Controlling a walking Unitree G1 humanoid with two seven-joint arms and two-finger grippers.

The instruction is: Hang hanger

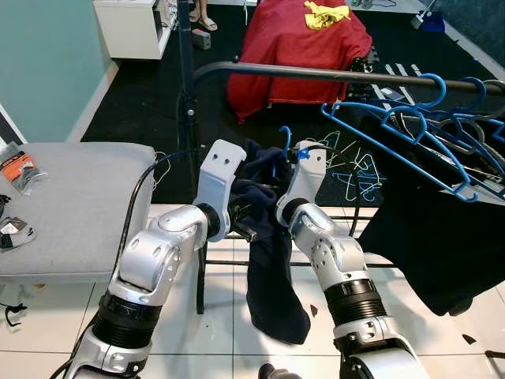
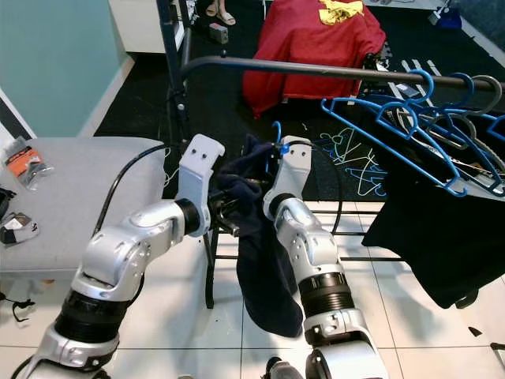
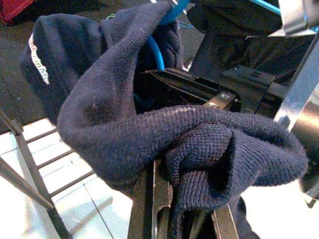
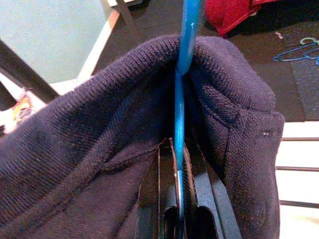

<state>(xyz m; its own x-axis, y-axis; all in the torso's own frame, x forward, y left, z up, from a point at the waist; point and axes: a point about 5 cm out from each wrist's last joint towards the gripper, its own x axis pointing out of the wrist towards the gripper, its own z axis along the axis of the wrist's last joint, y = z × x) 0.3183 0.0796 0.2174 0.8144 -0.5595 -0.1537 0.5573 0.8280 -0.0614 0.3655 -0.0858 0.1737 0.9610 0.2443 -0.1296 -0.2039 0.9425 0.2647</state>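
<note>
A navy sweater (image 1: 272, 268) hangs on a blue hanger between my two arms, below the dark clothes rail (image 1: 316, 73). The hanger's hook (image 1: 286, 138) pokes up out of the collar, under the rail and not touching it. My right gripper (image 4: 178, 149) is shut on the hanger's blue neck (image 4: 185, 45) where it leaves the collar. My left gripper (image 3: 174, 199) is at the sweater's left side with bunched navy cloth (image 3: 149, 129) pinched between its fingers. The hanger's shoulders are hidden inside the fabric.
Several blue hangers (image 1: 426, 134) hang on the rail's right end, one carrying a black garment (image 1: 442, 237). A grey padded table (image 1: 71, 205) stands at my left. Loose hangers (image 1: 355, 170) lie on the dark floor beyond, near a red-covered heap (image 1: 304, 47). A person's feet (image 1: 203, 20) are far back.
</note>
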